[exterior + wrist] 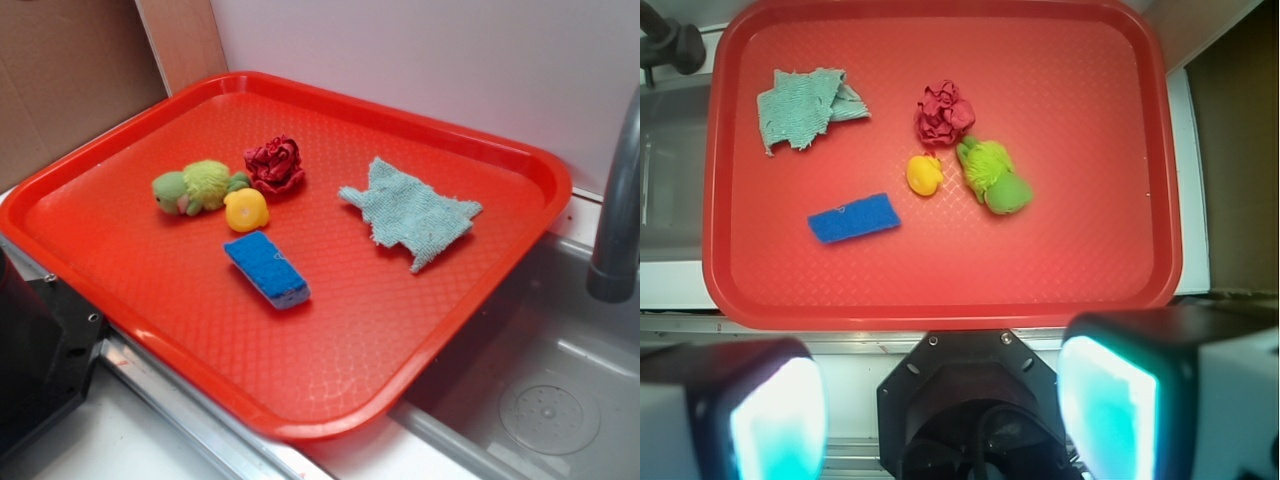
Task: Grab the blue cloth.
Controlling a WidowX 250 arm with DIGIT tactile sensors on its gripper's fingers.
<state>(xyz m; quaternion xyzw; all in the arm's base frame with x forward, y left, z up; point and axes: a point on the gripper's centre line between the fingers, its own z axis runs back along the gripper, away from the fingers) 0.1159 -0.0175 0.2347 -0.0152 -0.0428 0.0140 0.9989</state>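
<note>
The blue cloth [412, 212] is a thin pale blue-green rag with a ragged outline. It lies flat on the red tray [330, 340], on the side nearest the sink. From the wrist it shows at the tray's upper left [805, 108]. My gripper [943, 400] hangs high over the robot's base, off the tray's [1060, 250] near edge and far from the cloth. Its two teal-padded fingers [775, 415] stand wide apart with nothing between them. The exterior view does not show the gripper.
Also on the tray: a bright blue sponge [267, 269] [853, 218], a dark-red fabric ball [275, 165] [943, 113], a yellow duck [246, 210] [924, 175] and a green plush toy [195, 187] [993, 178]. A grey faucet [618, 220] and sink [540, 380] adjoin the cloth side.
</note>
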